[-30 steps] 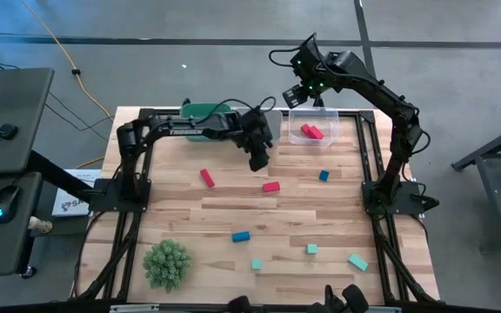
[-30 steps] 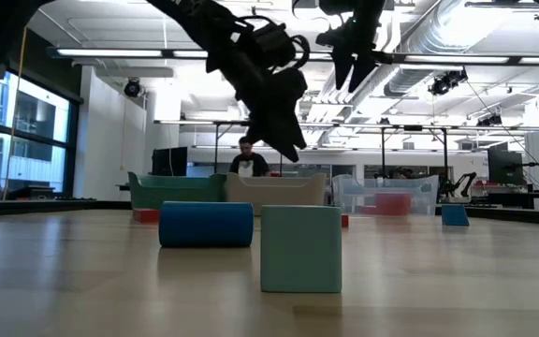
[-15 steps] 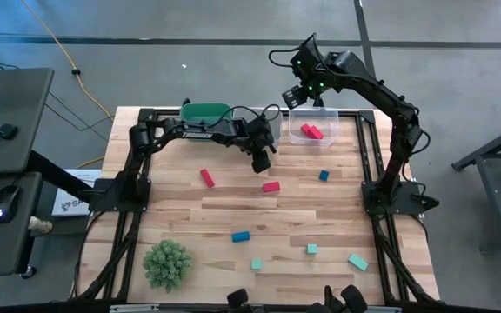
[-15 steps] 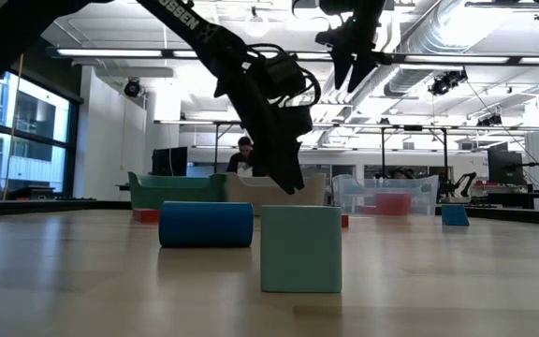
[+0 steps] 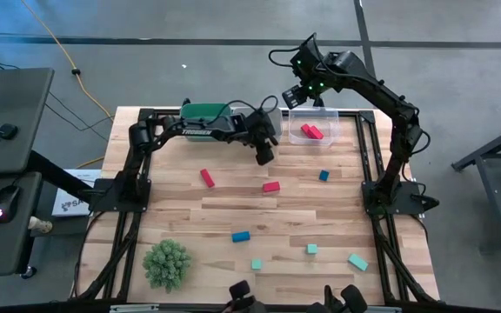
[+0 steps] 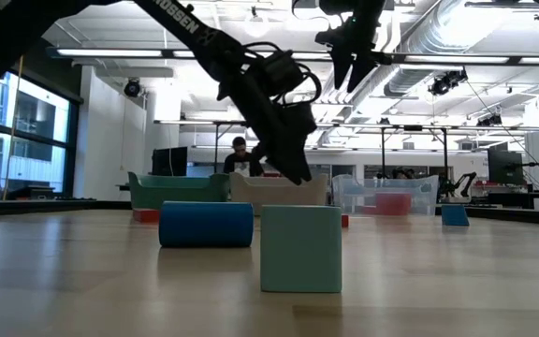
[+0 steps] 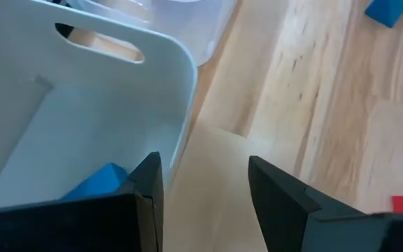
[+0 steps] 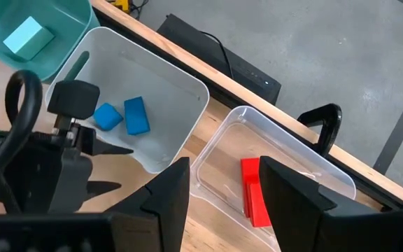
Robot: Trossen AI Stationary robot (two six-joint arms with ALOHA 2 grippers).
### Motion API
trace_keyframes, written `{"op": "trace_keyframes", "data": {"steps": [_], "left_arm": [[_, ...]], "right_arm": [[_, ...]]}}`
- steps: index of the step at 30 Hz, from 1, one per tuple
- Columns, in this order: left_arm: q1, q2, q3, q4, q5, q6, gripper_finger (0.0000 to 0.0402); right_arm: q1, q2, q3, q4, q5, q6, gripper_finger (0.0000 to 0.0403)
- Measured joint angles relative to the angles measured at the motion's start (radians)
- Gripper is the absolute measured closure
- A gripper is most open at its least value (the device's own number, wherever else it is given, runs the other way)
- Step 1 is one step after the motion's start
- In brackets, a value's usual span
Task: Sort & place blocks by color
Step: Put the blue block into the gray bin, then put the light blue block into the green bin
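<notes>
My left gripper [image 5: 266, 158] [image 7: 203, 168] hangs open and low over the wood, just past the near-right corner of the white bin [image 7: 117, 91], with nothing between its fingers. That bin holds two blue blocks [image 8: 136, 115]. My right gripper [image 5: 296, 97] [image 8: 224, 168] waits open, high above the back bins. The clear bin [image 5: 313, 130] holds red blocks [image 8: 256, 190], and a teal block [image 8: 26, 36] lies in the green bin [image 5: 203, 113]. Loose on the table lie two red blocks [image 5: 271, 186] [image 5: 207, 177], two blue blocks [image 5: 323, 176] [image 5: 241, 236] and three teal blocks [image 5: 311, 249].
A green spiky plant ball [image 5: 166, 263] sits at the near left of the table. Black frame rails [image 5: 374, 165] run along the table's sides. Open wood lies in the middle between the scattered blocks. A person [image 6: 241, 157] shows in the room beyond the table.
My left gripper has sunk toward the table beside the white bin, shifting a little toward the table's back edge and tipping as it went. My right gripper has kept still. No block has moved.
</notes>
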Motion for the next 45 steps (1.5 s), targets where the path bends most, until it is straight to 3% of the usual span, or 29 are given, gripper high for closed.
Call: {"op": "trace_keyframes", "data": {"steps": [6,12,23,33,45], "left_arm": [[0.0,-0.01,0.01,-0.019,0.004,-0.001,0.0271],[-0.005,-0.077,0.06,-0.104,0.009,0.0,0.0271],[0.02,-0.361,0.064,-0.244,-0.003,0.014,0.0271],[0.029,-0.619,0.064,-0.328,-0.008,0.079,0.0271],[0.024,-0.731,0.064,-0.447,-0.001,0.089,0.0271]], "right_arm": [[0.0,0.0,0.0,0.0,-0.002,0.0,0.024],[0.005,0.0,0.0,-0.022,-0.074,0.0,0.024],[0.112,0.0,0.0,-0.211,-0.101,0.077,0.024],[0.296,0.0,0.0,-0.236,-0.204,0.274,0.024],[0.619,0.0,0.0,-0.236,-0.134,0.502,0.024]]}}
